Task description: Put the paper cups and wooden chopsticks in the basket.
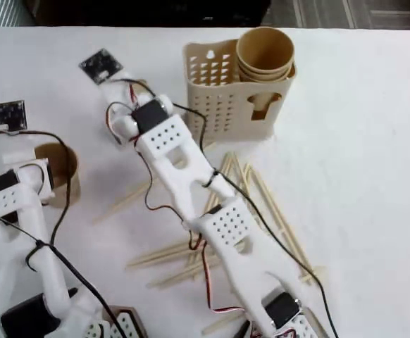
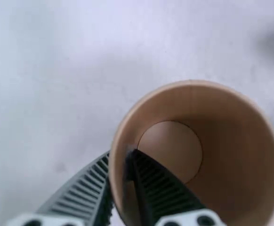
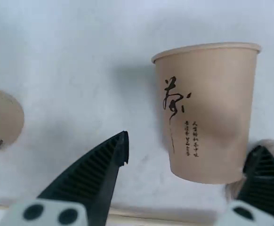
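since the left gripper (image 2: 127,157) has one jaw inside the paper cup (image 2: 231,141) and one outside, the jaws are clenched on the cup wall just under the rim. judgement: a rim pinch was used because the cup looks too wide to span, and it leaves the base free to drop into another cup.

basket (image 1: 219,91): upright on the desk (image 1: 360,141). stacked cups (image 1: 265,53) are already nested in one end, rims above the basket wall.

held paper cup: well apart from the basket, off beyond the end opposite the stacked cups. cannot tell whether its base touches the desk. judgement: it goes on that stack next.

wooden chopsticks (image 1: 163,253): scattered flat on the desk, from just beside the basket's front wall outward, some passing under the right arm (image 1: 226,225). none seen in the basket.

right gripper (image 3: 191,143): jaws spread wide, released, holding nothing. a printed cup (image 3: 212,94) lies on its side beyond them, apart from both jaws. cannot tell if it is the cup the left gripper holds. judgement: this opening suits a cup body, not a thin stick.
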Controlling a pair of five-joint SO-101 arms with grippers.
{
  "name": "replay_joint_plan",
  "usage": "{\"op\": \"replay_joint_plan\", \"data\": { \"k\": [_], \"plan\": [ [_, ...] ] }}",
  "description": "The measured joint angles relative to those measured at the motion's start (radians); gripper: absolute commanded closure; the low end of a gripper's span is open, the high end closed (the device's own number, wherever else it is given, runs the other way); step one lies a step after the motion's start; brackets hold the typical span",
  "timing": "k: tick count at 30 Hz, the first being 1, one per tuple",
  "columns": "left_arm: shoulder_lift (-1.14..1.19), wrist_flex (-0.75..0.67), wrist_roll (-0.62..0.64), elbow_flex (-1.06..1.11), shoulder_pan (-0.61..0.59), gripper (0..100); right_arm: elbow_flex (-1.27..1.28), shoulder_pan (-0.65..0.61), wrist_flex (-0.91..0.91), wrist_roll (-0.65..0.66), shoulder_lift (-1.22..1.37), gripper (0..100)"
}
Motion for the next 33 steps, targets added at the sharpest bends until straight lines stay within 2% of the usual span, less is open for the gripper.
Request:
{"op": "replay_joint_plan", "data": {
  "k": [12,21,25,33],
  "plan": [
    [0.0,0.0,0.0,0.0,0.0,98,-0.006,0.044,-0.046,0.009,0.146,61.5],
    [0.0,-0.002,0.0,0.008,0.0,98,-0.011,0.055,-0.046,0.032,0.17,84.8],
    [0.0,-0.002,0.0,0.008,0.0,98,-0.011,0.054,-0.035,0.123,0.166,86.5],
    [0.0,-0.018,0.0,0.012,0.0,98,-0.011,0.049,0.106,0.15,0.084,86.5]
  ]
}}
